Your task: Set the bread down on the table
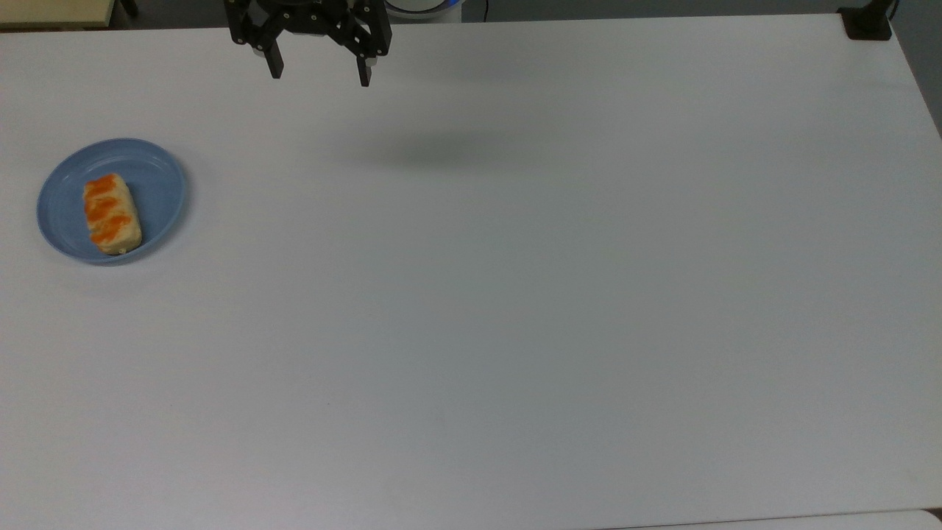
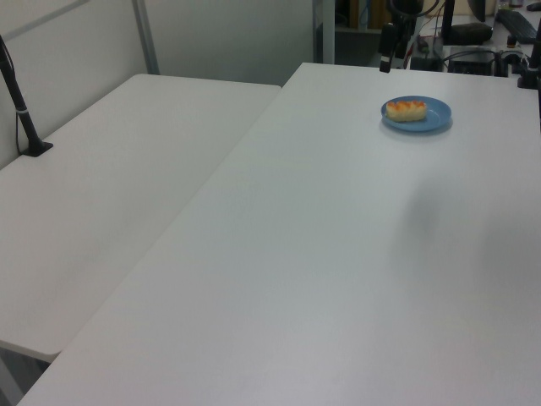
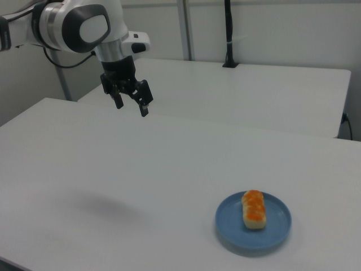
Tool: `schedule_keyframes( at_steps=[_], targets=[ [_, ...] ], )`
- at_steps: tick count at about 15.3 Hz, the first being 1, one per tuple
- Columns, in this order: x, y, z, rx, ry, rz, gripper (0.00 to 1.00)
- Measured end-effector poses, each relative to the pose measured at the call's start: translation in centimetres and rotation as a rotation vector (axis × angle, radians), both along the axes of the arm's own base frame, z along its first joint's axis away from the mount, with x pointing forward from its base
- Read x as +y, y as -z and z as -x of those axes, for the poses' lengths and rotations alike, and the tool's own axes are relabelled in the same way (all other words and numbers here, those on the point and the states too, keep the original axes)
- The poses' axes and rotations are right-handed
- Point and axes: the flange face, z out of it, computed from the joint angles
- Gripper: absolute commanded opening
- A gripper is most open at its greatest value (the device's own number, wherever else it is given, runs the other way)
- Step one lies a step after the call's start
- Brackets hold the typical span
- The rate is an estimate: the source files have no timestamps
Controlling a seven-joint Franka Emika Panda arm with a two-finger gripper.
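Observation:
The bread [image 1: 111,213] [image 2: 407,109] [image 3: 253,209], a small tan loaf with orange stripes, lies on a round blue plate [image 1: 158,188] [image 2: 435,117] [image 3: 225,223] near the top view's left edge of the white table [image 1: 515,294] [image 2: 321,254] [image 3: 113,169]. My black gripper [image 1: 320,73] [image 3: 131,107] hangs open and empty high above the table's far edge in the top view, well to the right of the plate. In the left view a dark finger [image 2: 385,46] of it stands behind the plate.
A second white table [image 2: 110,194] [image 3: 254,90] adjoins this one. A black post [image 2: 21,106] [image 3: 228,34] is clamped on it. A black clamp [image 1: 868,22] sits at the top view's upper right corner. My arm's shadow [image 1: 434,151] falls mid-table.

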Motion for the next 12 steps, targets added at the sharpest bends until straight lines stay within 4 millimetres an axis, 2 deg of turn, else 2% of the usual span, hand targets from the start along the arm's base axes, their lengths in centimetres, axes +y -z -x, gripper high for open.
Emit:
schedule_keyframes(
  at_steps=[12],
  targets=[
    [-1.0,0.1,0.2,0.016,0.005,0.003,1.0]
  ],
)
